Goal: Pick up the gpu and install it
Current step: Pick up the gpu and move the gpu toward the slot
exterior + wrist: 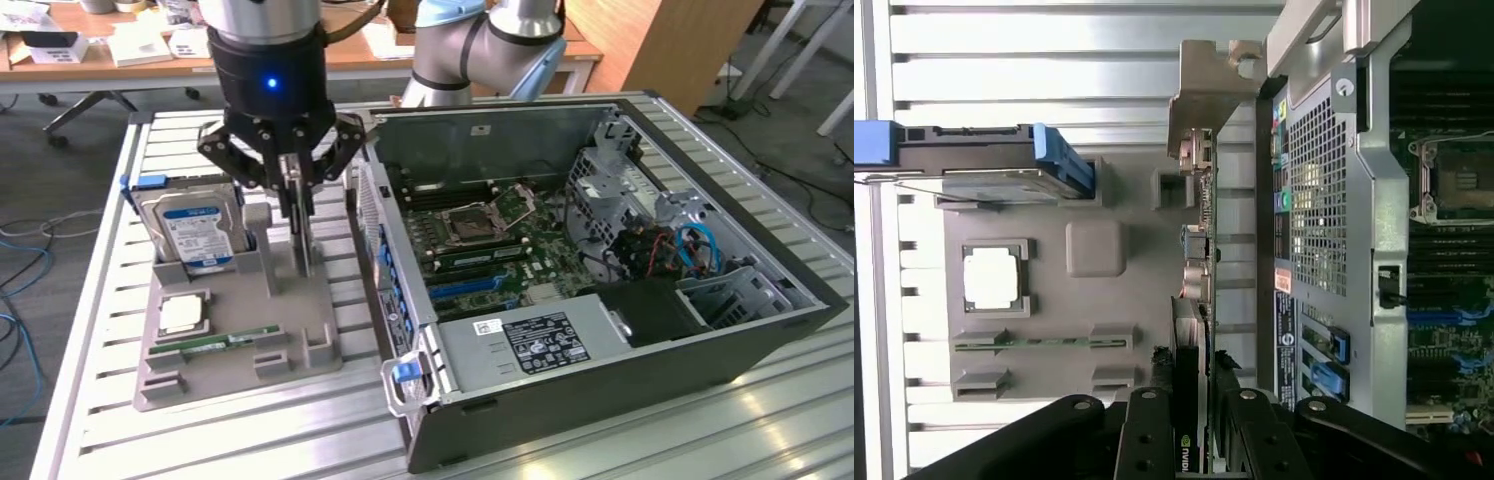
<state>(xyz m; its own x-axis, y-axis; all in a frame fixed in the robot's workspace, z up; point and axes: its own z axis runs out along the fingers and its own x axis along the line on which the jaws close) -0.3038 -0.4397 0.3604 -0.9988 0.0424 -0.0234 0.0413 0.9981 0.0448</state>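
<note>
Gpu (pixel 306 240) (pixel 1196 245) was held upright in the air over the grey holder (pixel 227 340), just beside the open computer case (pixel 747 350) on the bench (pixel 267 440). The hand (pixel 296 195) (pixel 1191 385) was clamped on its upper part, a finger against each face. A hard drive (pixel 194 230) stood in the same holder, toward the exterior view's left.

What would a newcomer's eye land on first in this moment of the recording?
The black gripper stands out first, closed on the thin gpu, which is held upright in the air over the gray holder on the exterior view's left. On the exterior view's right, the open computer case shows its green motherboard. A blue-labelled hard drive stands in the holder.
</note>
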